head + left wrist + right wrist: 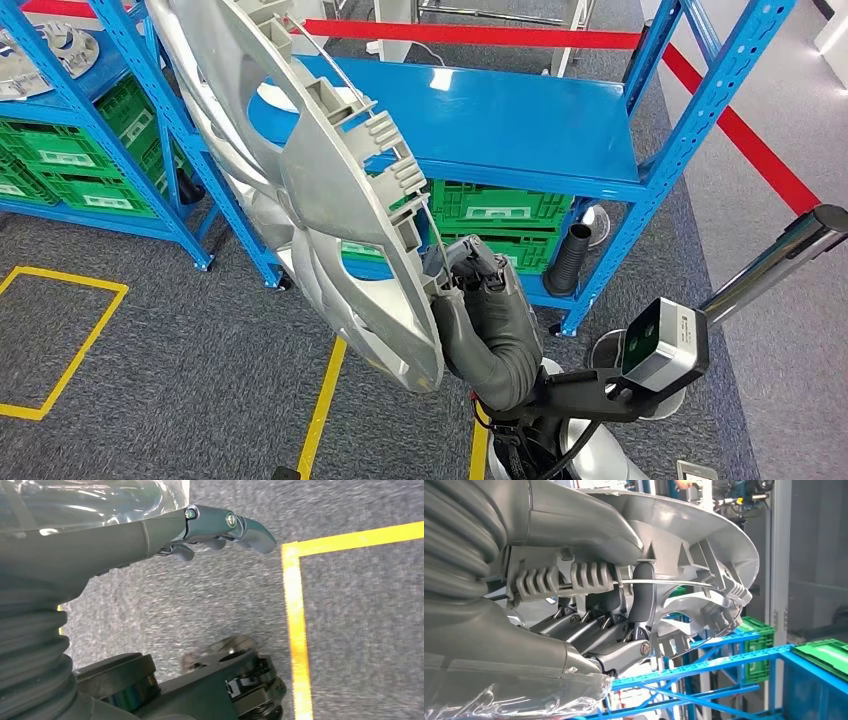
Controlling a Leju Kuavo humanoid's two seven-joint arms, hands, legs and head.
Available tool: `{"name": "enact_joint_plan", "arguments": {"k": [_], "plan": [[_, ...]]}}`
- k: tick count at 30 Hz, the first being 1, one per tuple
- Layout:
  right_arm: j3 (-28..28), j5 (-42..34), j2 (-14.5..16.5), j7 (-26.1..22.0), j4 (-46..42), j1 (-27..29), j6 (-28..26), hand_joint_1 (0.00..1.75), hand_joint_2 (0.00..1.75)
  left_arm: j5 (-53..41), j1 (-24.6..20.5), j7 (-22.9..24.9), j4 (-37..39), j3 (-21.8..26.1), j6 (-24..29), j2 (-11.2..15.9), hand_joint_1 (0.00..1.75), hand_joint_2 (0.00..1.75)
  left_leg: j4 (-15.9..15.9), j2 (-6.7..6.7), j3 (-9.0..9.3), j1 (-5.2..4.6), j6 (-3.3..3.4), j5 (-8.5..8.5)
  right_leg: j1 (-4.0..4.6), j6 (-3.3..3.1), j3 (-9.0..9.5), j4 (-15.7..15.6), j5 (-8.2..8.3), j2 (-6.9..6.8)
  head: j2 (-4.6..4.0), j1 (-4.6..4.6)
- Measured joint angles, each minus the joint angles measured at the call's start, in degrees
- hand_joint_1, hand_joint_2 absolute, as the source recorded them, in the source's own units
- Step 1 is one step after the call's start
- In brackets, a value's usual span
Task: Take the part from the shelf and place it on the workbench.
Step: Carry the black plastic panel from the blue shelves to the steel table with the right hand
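My right hand (470,272) grips one large silver plastic wheel cover (330,190) at its ribbed rim, holding it on edge in the air in front of the blue metal shelf (520,125), off its boards. My left hand (215,530) hangs over grey carpet (360,630) with yellow floor tape (295,620), fingers loosely apart, holding nothing. At least three green plastic crates (500,222) sit under that shelf's board.

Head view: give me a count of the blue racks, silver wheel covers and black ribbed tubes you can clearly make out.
Blue racks: 2, left and right
Silver wheel covers: 2, one held by the right robot hand, one on the left rack's top shelf
Black ribbed tube: 1
Total: 5
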Motion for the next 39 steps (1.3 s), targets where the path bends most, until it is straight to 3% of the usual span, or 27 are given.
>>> {"name": "enact_joint_plan", "arguments": {"k": [1,3,5,6,7,9,10,13,14,15,16,17,19,20,22,24,25,27,29,30,31,33,35,36,39], "plan": [[0.01,0.00,0.00,0.03,0.00,0.01,-0.07,1.75,1.75,0.01,-0.01,0.01,0.00,0.00,0.00,0.00,0.00,1.75,0.31,0.00,1.09,0.04,-0.04,1.29,-0.01,0.10,-1.04,0.36,0.52,-0.03,0.00,-0.04],[0.01,0.00,0.00,0.06,0.00,0.01,-0.16,1.75,1.75,0.01,-0.12,0.03,0.00,0.00,0.00,0.01,0.00,1.75,-4.74,-0.05,6.13,0.09,0.14,3.91,-0.01,0.42,-3.02,1.17,1.51,-0.03,0.00,-0.10],[-0.02,0.00,0.00,0.06,0.00,-0.01,-0.23,1.75,1.75,0.00,-0.36,0.03,-0.01,0.00,-0.01,0.01,0.00,1.75,-13.21,-0.18,12.20,-0.05,0.72,3.18,0.14,0.96,-4.32,1.82,2.36,-0.04,0.00,-0.07],[-0.03,0.00,0.00,0.06,0.00,-0.02,-0.26,1.75,1.75,-0.01,-0.48,0.03,-0.01,0.00,-0.01,0.01,0.00,1.75,-16.04,-0.25,13.95,-0.19,1.14,2.33,0.18,1.29,-4.65,1.91,2.84,-0.08,0.00,-0.04],[-0.04,0.00,0.00,0.06,0.00,-0.02,-0.27,1.75,1.75,-0.01,-0.54,0.04,-0.02,0.00,-0.01,0.00,0.00,1.75,-17.54,-0.28,14.57,-0.38,1.62,1.94,0.18,1.65,-4.86,1.82,3.36,-0.12,0.00,-0.02],[-0.05,0.00,-0.03,0.05,0.00,0.01,-0.31,1.75,1.75,-0.01,-0.47,0.08,-0.02,0.00,0.02,0.00,0.00,1.75,-18.00,-0.12,13.92,-0.38,2.61,2.73,-0.01,2.36,-5.30,1.73,3.73,-0.06,0.00,-0.05],[-0.07,0.00,-0.05,0.05,0.00,0.02,-0.33,1.75,1.75,-0.02,-0.42,0.09,-0.03,0.00,0.02,0.01,0.00,1.75,-18.12,-0.01,13.44,-0.32,3.10,3.34,-0.07,2.65,-5.75,2.58,2.62,0.01,0.00,0.01],[-0.08,-0.01,-0.11,0.04,0.04,0.07,-0.43,1.75,1.75,-0.03,-0.41,0.11,-0.04,0.00,0.02,0.01,0.00,1.75,-18.19,0.18,11.54,-0.36,3.88,5.03,-0.14,3.19,-8.37,11.25,-4.64,0.11,0.00,0.32],[-0.08,-0.01,-0.13,0.04,0.08,0.13,-0.45,1.75,1.75,-0.03,-0.40,0.15,-0.04,0.00,0.01,0.02,0.00,1.75,-18.13,0.21,10.83,-0.46,3.92,5.54,-0.14,3.26,-9.05,14.64,-6.22,0.11,0.00,0.35],[-0.08,-0.02,-0.16,0.04,0.13,0.21,-0.48,1.75,1.75,-0.03,-0.38,0.20,-0.04,0.00,0.01,0.03,0.00,1.75,-18.03,0.23,10.12,-0.56,3.93,6.02,-0.13,3.26,-9.07,16.74,-6.63,0.11,0.00,0.37],[-0.08,-0.02,-0.19,0.03,0.17,0.29,-0.52,1.75,1.75,-0.04,-0.38,0.26,-0.04,0.00,0.01,0.03,0.00,1.75,-17.88,0.24,9.43,-0.66,3.92,6.44,-0.11,3.17,-8.12,16.84,-5.93,0.10,0.00,0.38],[-0.08,-0.02,-0.21,0.03,0.22,0.35,-0.57,1.75,1.75,-0.04,-0.38,0.31,-0.05,0.00,0.00,0.03,0.00,1.75,-17.69,0.25,8.85,-0.75,3.88,6.78,-0.07,2.96,-6.09,14.70,-4.55,0.10,0.00,0.38],[-0.08,-0.02,-0.25,0.01,0.25,0.38,-0.66,1.75,1.75,-0.07,-0.40,0.35,-0.08,0.00,-0.01,0.00,0.00,1.75,-17.16,0.24,7.97,-0.94,3.67,7.23,0.12,2.25,-0.34,6.58,-2.51,0.09,0.00,0.38],[-0.08,-0.02,-0.26,-0.02,0.25,0.37,-0.66,1.75,1.75,-0.07,-0.42,0.38,-0.09,0.00,-0.01,-0.01,0.00,1.75,-16.92,0.25,7.61,-0.99,3.43,7.47,0.26,1.92,1.82,3.10,-2.34,0.11,0.00,0.38],[-0.08,-0.02,-0.26,-0.09,0.24,0.41,-0.67,1.75,1.75,-0.08,-0.46,0.43,-0.13,0.00,-0.07,-0.04,0.00,1.75,-16.67,0.28,7.03,-0.93,2.76,8.05,0.59,1.38,3.30,0.03,-2.72,0.18,0.00,0.38],[-0.09,-0.02,-0.26,-0.11,0.25,0.49,-0.71,1.75,1.75,-0.08,-0.44,0.46,-0.15,0.00,-0.13,-0.05,0.00,1.75,-16.57,0.22,6.73,-0.76,2.04,8.24,0.54,0.81,2.96,-0.46,-2.09,0.17,0.00,0.38],[-0.10,-0.02,-0.26,-0.12,0.26,0.51,-0.74,1.75,1.75,-0.08,-0.43,0.48,-0.16,0.00,-0.13,-0.05,0.00,1.75,-15.88,0.14,6.43,-0.71,1.67,7.42,0.40,0.46,2.77,-0.67,-1.69,0.10,0.00,0.30],[-0.10,-0.02,-0.25,-0.14,0.28,0.55,-0.80,1.75,1.75,-0.11,-0.44,0.54,-0.16,-0.01,-0.14,-0.01,0.00,1.75,-11.24,-0.02,4.82,-0.47,0.95,3.57,0.11,-0.02,2.18,-0.85,-0.95,-0.11,0.00,0.04],[-0.10,-0.02,-0.25,-0.15,0.31,0.69,-0.81,1.75,1.75,-0.15,-0.41,0.61,-0.15,-0.02,-0.16,0.01,0.00,1.75,-3.89,-0.03,2.49,-0.13,0.28,-0.53,0.07,-0.13,1.23,-0.55,-0.44,-0.18,0.00,-0.15],[-0.10,-0.02,-0.25,-0.15,0.34,0.78,-0.82,1.75,1.75,-0.16,-0.38,0.64,-0.15,-0.02,-0.17,0.03,0.00,1.75,-1.58,-0.03,2.02,0.01,0.04,-1.30,0.05,-0.09,0.71,-0.30,-0.22,-0.20,0.00,-0.16],[-0.10,-0.02,-0.26,-0.14,0.38,0.87,-0.82,1.75,1.75,-0.16,-0.37,0.69,-0.15,-0.02,-0.19,0.03,0.00,1.75,-1.31,-0.02,2.53,0.11,-0.12,-0.98,0.00,-0.01,0.16,0.03,-0.01,-0.21,0.00,-0.16],[-0.10,-0.02,-0.25,-0.14,0.45,0.97,-0.84,1.75,1.75,-0.16,-0.43,0.80,-0.15,-0.02,-0.22,0.05,0.00,1.75,-7.13,-0.04,6.59,0.27,-0.20,1.91,-0.16,0.23,-0.89,0.90,0.26,-0.19,0.00,-0.18],[-0.11,-0.02,-0.25,-0.15,0.48,0.96,-0.84,1.75,1.75,-0.17,-0.56,0.89,-0.16,-0.02,-0.25,0.07,0.00,1.75,-14.13,-0.18,10.68,0.19,0.26,3.73,-0.13,0.73,-1.83,1.67,0.51,-0.12,0.00,-0.19],[-0.13,-0.02,-0.26,-0.15,0.48,0.95,-0.83,1.75,1.75,-0.18,-0.60,0.92,-0.17,-0.02,-0.26,0.07,0.00,1.75,-15.87,-0.27,11.48,0.09,0.60,3.97,-0.08,1.10,-2.16,1.87,0.72,-0.08,0.00,-0.19],[-0.17,-0.02,-0.28,-0.15,0.49,0.98,-0.83,1.75,1.75,-0.21,-0.62,0.98,-0.17,-0.02,-0.26,0.17,0.00,1.75,-16.56,-0.26,10.80,-0.06,1.85,4.72,-0.16,2.34,-2.73,1.84,1.44,0.04,0.00,-0.18]]}}
